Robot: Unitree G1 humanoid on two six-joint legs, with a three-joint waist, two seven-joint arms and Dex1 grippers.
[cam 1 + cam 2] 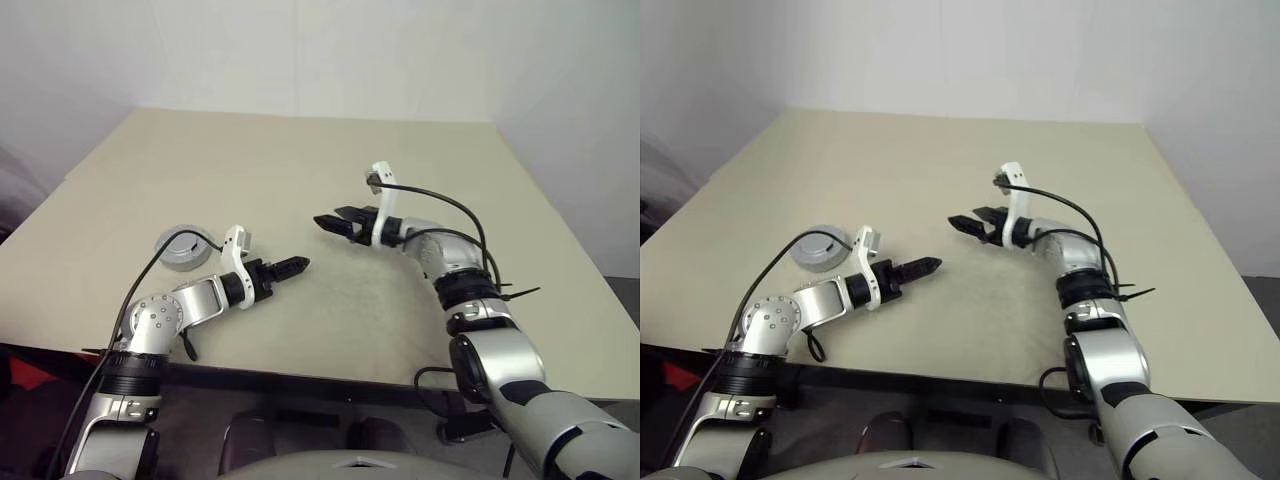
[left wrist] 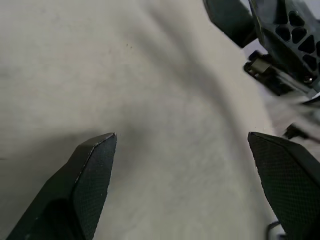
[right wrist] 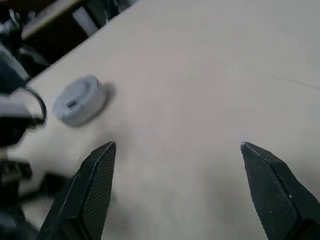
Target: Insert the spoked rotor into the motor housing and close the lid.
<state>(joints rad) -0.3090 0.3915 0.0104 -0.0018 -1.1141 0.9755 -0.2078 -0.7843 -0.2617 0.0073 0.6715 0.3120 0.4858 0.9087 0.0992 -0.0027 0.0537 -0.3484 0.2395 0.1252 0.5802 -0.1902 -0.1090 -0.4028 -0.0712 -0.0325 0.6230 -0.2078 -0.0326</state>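
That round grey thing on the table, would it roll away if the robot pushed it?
Probably not. The grey disc lies flat on the table, so a push would likely slide it. It looks rigid and squat, so it is unlikely to tip. Its smooth rim may be slippery to grip.

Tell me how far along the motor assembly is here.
It looks finished: one closed grey round unit, the motor housing with the lid on, sits on the table. The left gripper and right gripper are open, holding nothing, above the table. The rotor isn't visible, presumably inside.
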